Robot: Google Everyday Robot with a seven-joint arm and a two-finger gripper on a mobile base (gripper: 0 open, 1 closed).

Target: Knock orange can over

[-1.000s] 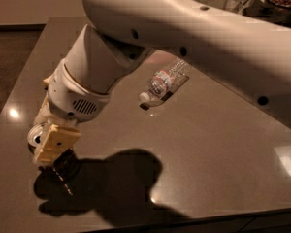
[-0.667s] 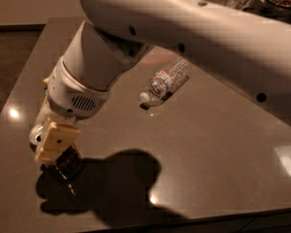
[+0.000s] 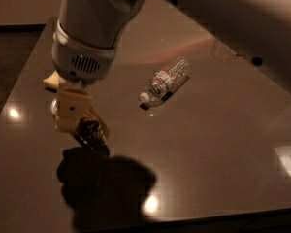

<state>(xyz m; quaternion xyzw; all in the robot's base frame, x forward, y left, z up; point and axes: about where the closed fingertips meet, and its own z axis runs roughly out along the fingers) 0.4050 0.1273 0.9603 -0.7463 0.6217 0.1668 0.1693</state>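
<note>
the arm (image 3: 94,18) comes down from above over the left part of the dark glossy table (image 3: 223,144), and the gripper (image 3: 72,111) hangs at its end, well above the surface. it is closed on the can; the tan end of it hides its own far side.

the orange can (image 3: 91,131) is held between the gripper's fingers, off the table, over its left front. its dark lettering shows, and the body looks tipped off upright in the grip. a heavy shadow (image 3: 104,183) spreads on the table just in front of it.

a clear plastic water bottle (image 3: 164,80) lies on its side toward the middle of the table, well apart from the can. something pale yellow (image 3: 50,80) pokes out behind the wrist; i cannot make out what it is.

the can looks like thin aluminium, so light and easily dented, with a smooth wall and a smooth tabletop under it. i would guess it slides as readily as it tips. it is gripped now, but if it stood on the table, a sideways push high on the body, near the rim, should topple it, while a low push would likely just skate it along. once down, it may roll.
</note>
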